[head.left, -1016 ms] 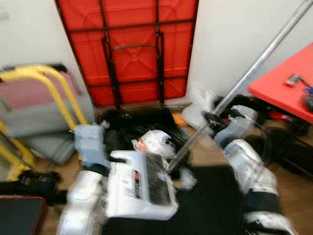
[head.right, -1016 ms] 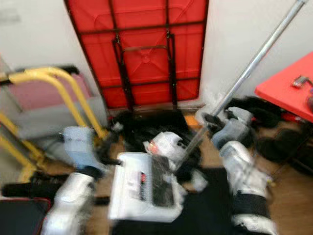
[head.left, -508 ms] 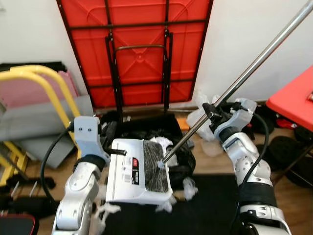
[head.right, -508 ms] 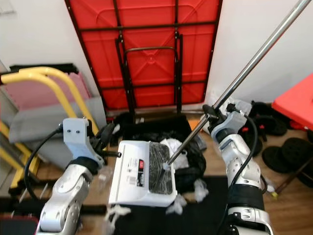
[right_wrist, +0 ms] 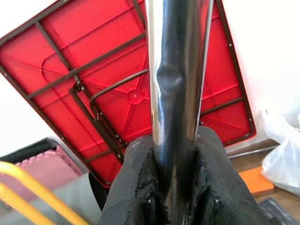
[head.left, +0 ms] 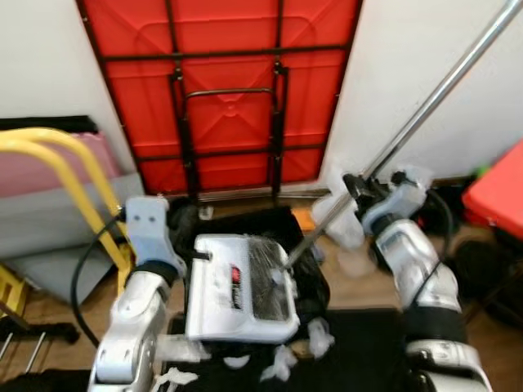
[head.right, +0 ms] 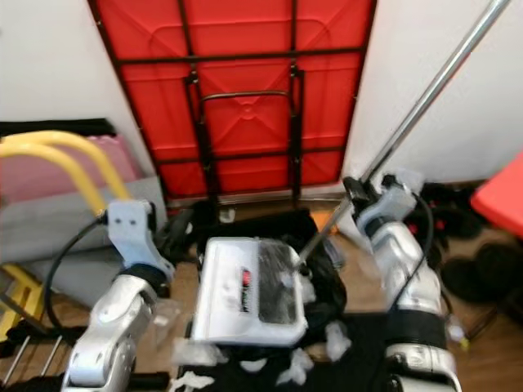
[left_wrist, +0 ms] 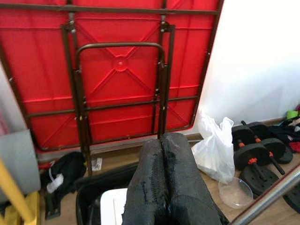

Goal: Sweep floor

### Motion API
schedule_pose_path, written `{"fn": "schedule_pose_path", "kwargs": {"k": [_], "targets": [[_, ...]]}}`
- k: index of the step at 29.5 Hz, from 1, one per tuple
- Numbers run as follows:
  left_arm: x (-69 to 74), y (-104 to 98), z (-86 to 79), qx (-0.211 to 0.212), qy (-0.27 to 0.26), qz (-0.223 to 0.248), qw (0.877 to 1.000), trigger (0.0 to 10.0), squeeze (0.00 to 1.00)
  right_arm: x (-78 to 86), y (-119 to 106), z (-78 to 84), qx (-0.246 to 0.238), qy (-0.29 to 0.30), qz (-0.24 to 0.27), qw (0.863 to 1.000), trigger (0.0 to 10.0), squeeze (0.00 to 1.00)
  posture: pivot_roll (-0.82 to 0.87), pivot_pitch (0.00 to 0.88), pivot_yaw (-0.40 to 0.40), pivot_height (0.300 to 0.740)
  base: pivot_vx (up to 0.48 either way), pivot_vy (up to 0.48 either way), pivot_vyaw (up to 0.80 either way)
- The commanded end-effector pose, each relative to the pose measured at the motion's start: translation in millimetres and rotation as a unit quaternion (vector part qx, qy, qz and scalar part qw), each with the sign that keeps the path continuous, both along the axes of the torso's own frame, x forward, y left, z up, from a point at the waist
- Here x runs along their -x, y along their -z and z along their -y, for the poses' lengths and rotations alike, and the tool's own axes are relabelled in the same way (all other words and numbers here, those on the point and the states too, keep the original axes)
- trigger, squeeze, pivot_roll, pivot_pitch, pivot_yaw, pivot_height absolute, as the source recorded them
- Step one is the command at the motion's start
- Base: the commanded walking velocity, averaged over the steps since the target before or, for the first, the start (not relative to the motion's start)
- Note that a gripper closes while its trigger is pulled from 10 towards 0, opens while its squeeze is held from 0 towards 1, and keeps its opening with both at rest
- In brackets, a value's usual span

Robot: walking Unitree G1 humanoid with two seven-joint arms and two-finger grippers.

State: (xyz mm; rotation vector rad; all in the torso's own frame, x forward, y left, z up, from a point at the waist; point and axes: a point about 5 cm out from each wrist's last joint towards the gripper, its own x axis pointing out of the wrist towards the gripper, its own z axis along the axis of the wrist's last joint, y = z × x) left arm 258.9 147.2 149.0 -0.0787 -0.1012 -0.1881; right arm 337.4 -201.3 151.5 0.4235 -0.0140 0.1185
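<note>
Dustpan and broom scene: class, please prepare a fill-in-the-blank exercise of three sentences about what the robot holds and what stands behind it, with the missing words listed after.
1. The right gripper is shut on a long ____ pole.
2. Against the wall leans a folded table whose colour is ____.
3. The left gripper has its two black fingers pressed ____, above the white dustpan.

Missing words: metal; red; together
</note>
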Motion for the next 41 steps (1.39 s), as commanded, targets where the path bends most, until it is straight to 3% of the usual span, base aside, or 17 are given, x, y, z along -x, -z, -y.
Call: {"fn": "schedule_pose_path", "kwargs": {"k": [1, 8, 13, 15, 25, 35, 41], "targets": [[1.2, 0.9, 2.9, 0.001, 0.006, -0.002, 1.000, 10.0, 0.00, -0.4, -18.3, 6.4, 0.005, 0.003, 0.040, 0.999, 10.0, 0.00, -0.17, 0.000, -0.021, 0.740, 0.368, 0.000, 0.00], [1.6, 0.3, 1.9, 0.002, -0.002, -0.007, 1.000, 10.0, 0.00, -1.1, -20.9, 13.8, 0.019, 0.021, 0.039, 0.999, 10.0, 0.00, -0.16, 0.000, -0.023, 0.740, 0.133, 0.000, 0.79], [5.5, -1.1, 2.6, -0.002, -0.001, -0.008, 1.000, 10.0, 0.00, -2.4, -25.9, 22.9, 0.022, 0.046, 0.043, 0.998, 10.0, 0.00, -0.15, 0.000, -0.027, 0.740, 0.000, 0.000, 0.00], [13.2, -2.5, 5.8, -0.006, 0.013, -0.013, 1.000, 10.0, 0.00, -3.7, -31.6, 32.6, 0.023, 0.064, 0.047, 0.997, 10.0, 0.00, -0.14, 0.038, -0.026, 0.740, 0.000, 0.000, 0.00], [28.8, -6.1, 9.9, -0.013, 0.035, -0.020, 0.999, 10.0, 0.00, -6.7, -43.6, 44.6, 0.030, 0.087, 0.058, 0.994, 10.0, 0.00, -0.11, 0.113, -0.011, 0.740, 0.000, 0.000, 0.00], [41.7, -10.5, 11.1, -0.003, 0.039, -0.025, 0.999, 10.0, 0.00, -10.1, -58.4, 47.5, 0.035, 0.098, 0.076, 0.992, 10.0, 0.00, -0.09, 0.163, 0.002, 0.740, 0.258, 0.000, 0.00], [52.8, -11.4, 14.0, -0.006, 0.051, -0.044, 0.998, 10.0, 0.00, -25.4, -78.7, 47.4, 0.051, 0.100, 0.104, 0.988, 10.0, 0.00, -0.08, 0.189, 0.005, 0.740, 0.000, 0.000, 0.00]]}}
